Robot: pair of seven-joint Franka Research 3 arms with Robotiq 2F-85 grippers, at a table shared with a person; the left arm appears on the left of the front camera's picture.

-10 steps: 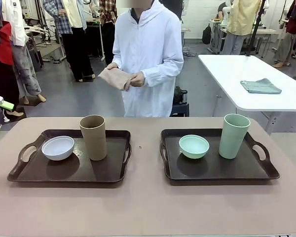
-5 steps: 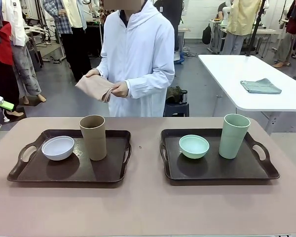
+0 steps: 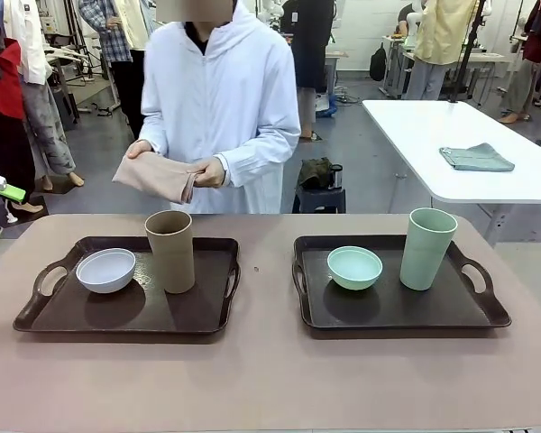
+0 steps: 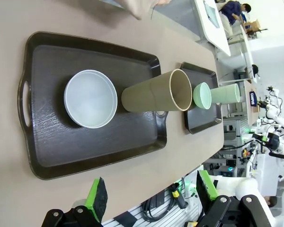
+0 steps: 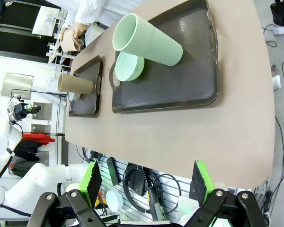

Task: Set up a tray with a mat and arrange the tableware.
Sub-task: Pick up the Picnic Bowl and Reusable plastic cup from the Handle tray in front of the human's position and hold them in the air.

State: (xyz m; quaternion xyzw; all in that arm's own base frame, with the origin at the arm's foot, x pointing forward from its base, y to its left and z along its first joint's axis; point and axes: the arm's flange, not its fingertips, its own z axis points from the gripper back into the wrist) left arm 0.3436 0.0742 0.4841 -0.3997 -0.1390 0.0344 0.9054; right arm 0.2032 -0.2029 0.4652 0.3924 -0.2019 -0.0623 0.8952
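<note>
Across the table a person holds a folded beige mat (image 3: 156, 175) in both hands, above and behind the left tray (image 3: 81, 311). That dark tray carries a white bowl (image 3: 105, 270) and a brown cup (image 3: 170, 251). The right tray (image 3: 388, 311) carries a mint bowl (image 3: 354, 267) and a mint cup (image 3: 427, 248). My left gripper (image 4: 151, 194) hangs open off the table's near edge, facing the white bowl (image 4: 91, 99) and brown cup (image 4: 156, 92). My right gripper (image 5: 146, 182) is open too, well back from the mint cup (image 5: 146, 40) and mint bowl (image 5: 129, 66).
The beige table (image 3: 270, 379) has bare room in front of and between the trays. A white table (image 3: 487, 180) at the back right holds a folded grey cloth (image 3: 476, 158). Clothed mannequins stand far behind.
The person has stepped toward picture left, carrying the folded mat lower and closer to the left tray. Trays, bowls, cups have not moved.
</note>
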